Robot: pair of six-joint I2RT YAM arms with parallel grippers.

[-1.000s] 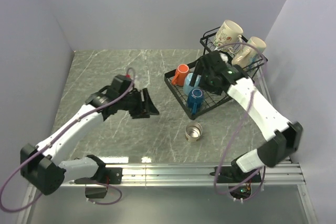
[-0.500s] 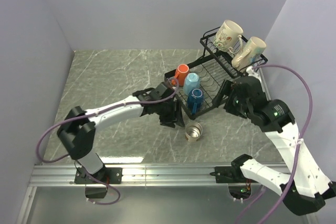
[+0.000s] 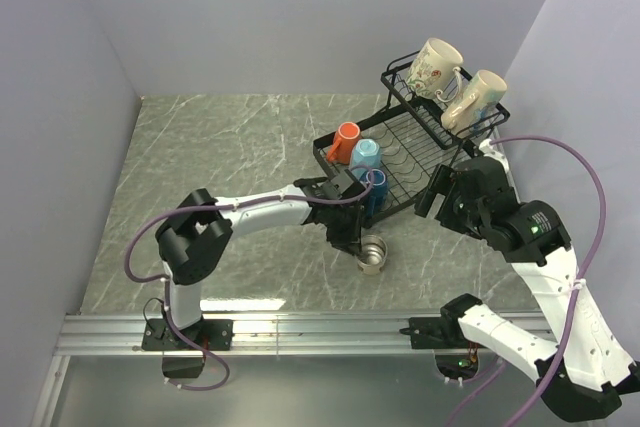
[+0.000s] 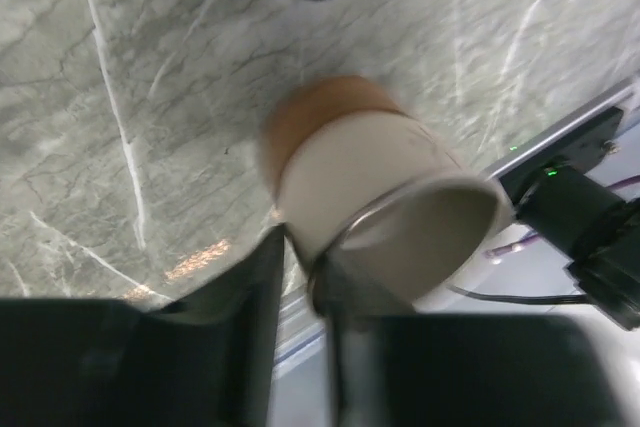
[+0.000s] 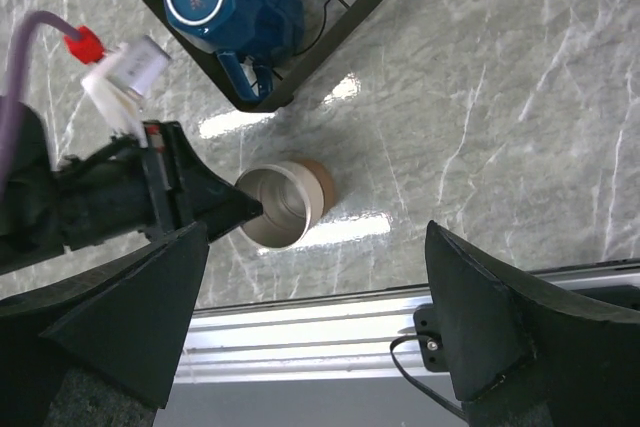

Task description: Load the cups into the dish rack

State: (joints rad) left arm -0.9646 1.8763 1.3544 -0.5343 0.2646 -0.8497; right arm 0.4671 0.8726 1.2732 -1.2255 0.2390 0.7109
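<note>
Just behind steel cup (image 3: 371, 251), dish rack (image 3: 405, 147).

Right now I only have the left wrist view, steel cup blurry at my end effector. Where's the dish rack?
Observer: Just beyond the steel cup; the dish rack has a dark blue mug at its near corner.
Operator: Room in its lower tray?
Observer: Yes, the right part shows bare wire.
Operator: And the right end effector?
Observer: Open and empty, hanging by the rack's near right side.
</note>
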